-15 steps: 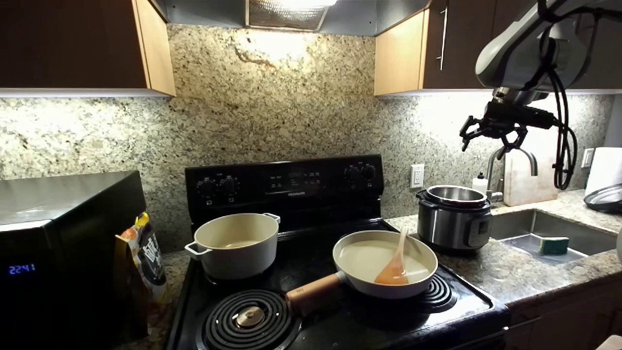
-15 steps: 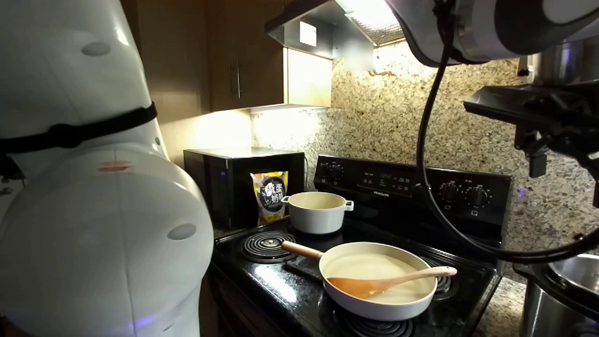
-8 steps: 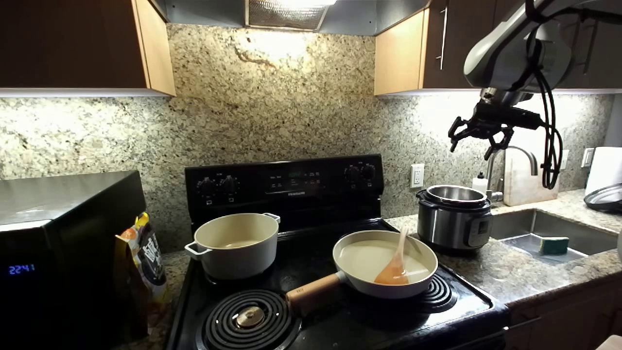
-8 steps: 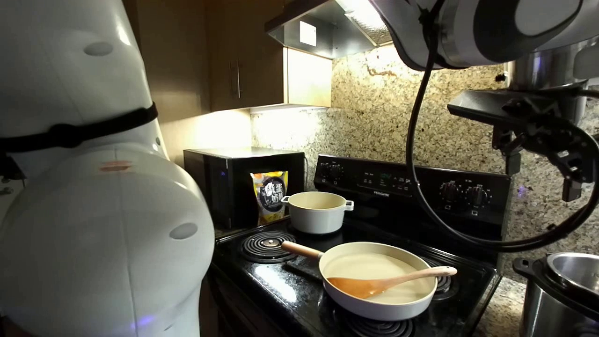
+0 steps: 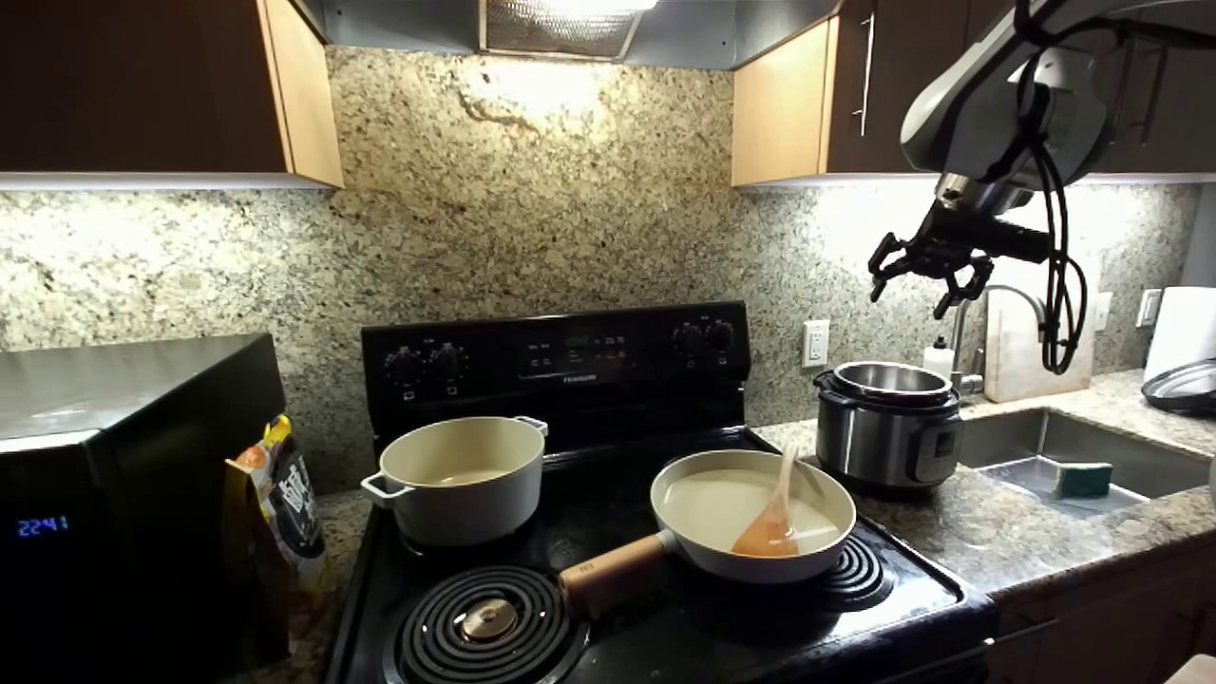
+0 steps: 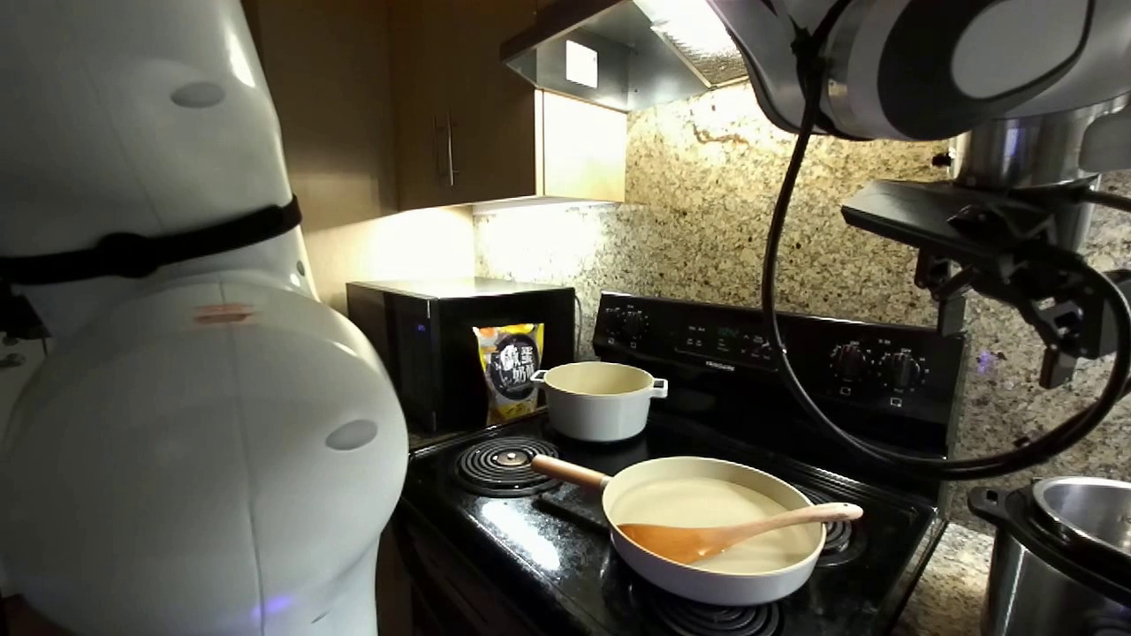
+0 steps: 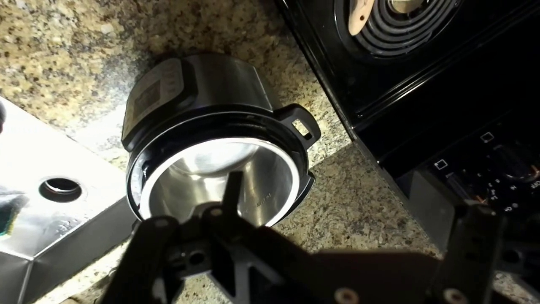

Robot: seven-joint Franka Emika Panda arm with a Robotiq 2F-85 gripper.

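Speckled granite in cream, brown and black clothes both the backsplash (image 5: 570, 209) and the surface (image 5: 1007, 532), which gleams where light strikes it. My tool (image 5: 908, 302), all black angular linkages, hangs in the air with its fingers (image 7: 233, 190) spread wide apart. In an exterior view the pressure cooker (image 5: 860, 442) sits at six o'clock from it, well apart: a squat cylinder of brushed steel, collared in black plastic, resting on the surface. In my wrist view it lies at ten o'clock from the gap between my fingers; its round inner pot (image 7: 274, 181) is mirror-bright, and one finger crosses in front of the mouth. At three o'clock from the cooker, in an exterior view, opens the steel sink (image 5: 1140, 465), holding a block-shaped green-and-yellow sponge (image 5: 1083, 480). At eight o'clock spreads the glossy black stove (image 5: 684, 646). On it stands a shallow round skillet (image 5: 750, 568), pale grey outside, cream within, its straight handle of wood; a smooth wooden spatula (image 6: 689, 541) rests inside and overhangs the rim. At nine o'clock from the skillet is a deep, round, pale casserole (image 5: 465, 513) with two loop handles.
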